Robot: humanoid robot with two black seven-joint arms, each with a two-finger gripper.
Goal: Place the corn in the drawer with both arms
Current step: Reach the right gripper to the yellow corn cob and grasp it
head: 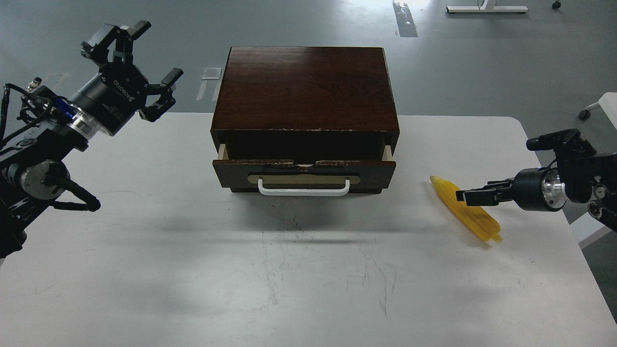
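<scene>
- The corn (pixel 466 210) lies on the worktop (pixel 193 270), right of the partly open drawer (pixel 303 174).
- Left end effector (pixel 131 61): spread, raised.
- Right end effector (pixel 463 196): over the corn; its grip cannot be told.

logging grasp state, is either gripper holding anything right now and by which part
The left gripper is open in the air, holding nothing. The right gripper sits over the middle of the corn, but whether it grips it cannot be told.

I see the drawer (pixel 303 168) pulled partly out, its narrow top gap overhung by the cabinet (pixel 304 89). Bare table (pixel 241 279) lies open between it and the corn (pixel 465 209).
</scene>
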